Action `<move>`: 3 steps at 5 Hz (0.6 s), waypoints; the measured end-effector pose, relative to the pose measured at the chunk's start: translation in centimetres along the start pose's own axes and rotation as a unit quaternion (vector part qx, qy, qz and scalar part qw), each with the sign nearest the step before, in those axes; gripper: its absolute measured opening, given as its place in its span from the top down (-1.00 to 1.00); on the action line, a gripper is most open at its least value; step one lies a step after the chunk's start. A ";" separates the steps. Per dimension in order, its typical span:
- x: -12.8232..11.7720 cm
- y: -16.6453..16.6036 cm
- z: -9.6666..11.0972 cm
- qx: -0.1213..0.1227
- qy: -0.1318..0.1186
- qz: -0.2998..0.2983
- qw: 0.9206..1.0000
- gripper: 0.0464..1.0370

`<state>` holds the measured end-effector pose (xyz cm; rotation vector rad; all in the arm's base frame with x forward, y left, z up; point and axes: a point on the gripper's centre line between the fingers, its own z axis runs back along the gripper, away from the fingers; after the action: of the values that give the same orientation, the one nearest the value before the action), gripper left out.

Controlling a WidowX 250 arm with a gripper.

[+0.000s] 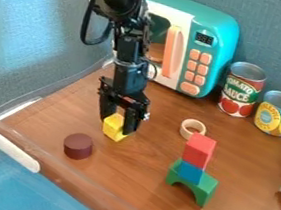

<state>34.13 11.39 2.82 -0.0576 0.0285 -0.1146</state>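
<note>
Gripper [119,119] opening around small yellow block [113,126], down on brown wood-look tabletop [140,163]. Block is likely light, stiff, slightly slick; best hold: opposite flat sides, mid-height. Relative to block, camera view: dark maroon cylinder [78,146] near, lower left; pale wooden ring [185,129] right; red-blue-green block stack [191,170] lower right, easily toppled. Open room between cylinder and stack; tabletop edge beyond.
</note>
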 end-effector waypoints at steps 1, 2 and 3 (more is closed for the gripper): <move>0.5 -1.1 4.1 0.020 -0.034 -0.006 0.999 -0.94; 0.5 -2.8 6.9 0.043 -0.045 -0.029 0.998 -0.93; 0.4 -4.6 9.7 0.070 -0.059 -0.052 0.994 -0.93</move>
<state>34.35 7.28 12.75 0.0746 -0.1012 -0.2161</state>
